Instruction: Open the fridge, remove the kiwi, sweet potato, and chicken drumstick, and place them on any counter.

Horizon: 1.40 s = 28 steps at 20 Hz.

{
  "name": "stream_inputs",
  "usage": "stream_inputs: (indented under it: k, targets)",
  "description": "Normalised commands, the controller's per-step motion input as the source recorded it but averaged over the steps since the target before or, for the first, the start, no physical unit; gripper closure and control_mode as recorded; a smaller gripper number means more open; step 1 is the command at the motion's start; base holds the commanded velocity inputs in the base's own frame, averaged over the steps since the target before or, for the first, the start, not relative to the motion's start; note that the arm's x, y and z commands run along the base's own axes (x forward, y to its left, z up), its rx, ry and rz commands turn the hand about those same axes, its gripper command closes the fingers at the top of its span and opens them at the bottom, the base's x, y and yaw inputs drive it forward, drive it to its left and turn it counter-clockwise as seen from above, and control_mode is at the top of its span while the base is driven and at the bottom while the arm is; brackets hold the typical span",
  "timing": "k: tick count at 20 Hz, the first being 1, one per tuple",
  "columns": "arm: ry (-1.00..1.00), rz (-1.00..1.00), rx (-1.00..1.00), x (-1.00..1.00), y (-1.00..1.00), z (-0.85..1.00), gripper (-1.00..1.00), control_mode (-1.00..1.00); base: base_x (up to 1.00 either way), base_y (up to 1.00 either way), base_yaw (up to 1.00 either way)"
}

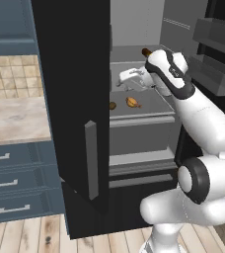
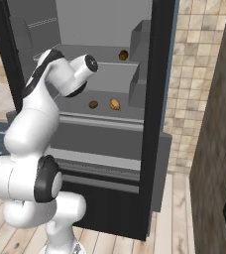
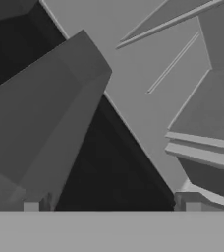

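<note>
Beige counter (image 1: pixel 13 121) sits at left beside the open fridge (image 1: pixel 75 99); kiwi (image 1: pixel 112 105) and chicken drumstick (image 1: pixel 132 102) lie mid-frame on a shelf, sweet potato (image 1: pixel 146 51) above; tool (image 1: pixel 127 78) spread open, empty.

Kitchen: fridge (image 1: pixel 75 99), counter (image 1: pixel 13 121), drawers (image 1: pixel 8 183).

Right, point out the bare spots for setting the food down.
The counter left of the open fridge door is bare marble up to the tiled wall. Inside it is mostly empty: kiwi and chicken drumstick share one shelf, with the gripper just above.
</note>
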Motion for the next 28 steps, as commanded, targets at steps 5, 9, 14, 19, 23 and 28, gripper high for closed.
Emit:
stream_inputs:
  k: [5,9,14,19,23,28]
  targets:
    - [0.0,0.08,0.0,0.5,0.3,-0.02,-1.0,-1.0,0.0,0.0,0.0]
    - [0.11,0.14,0.0,0.32,0.42,-0.03,-1.0,-1.0,0.0,0.0,0.0]
    - [0.1,0.17,0.0,0.0,0.54,-0.04,-1.0,-1.0,0.0,0.0,0.0]
    - [0.04,0.16,-0.01,-0.15,0.73,-0.05,-1.0,-1.0,0.0,0.0,0.0]
    - [-0.22,0.1,-0.04,-0.91,0.96,-0.08,-1.0,-1.0,0.0,0.0,0.0]
    - [-0.26,0.12,-0.04,-1.0,1.0,-0.16,-1.0,-1.0,0.0,0.0,0.0]
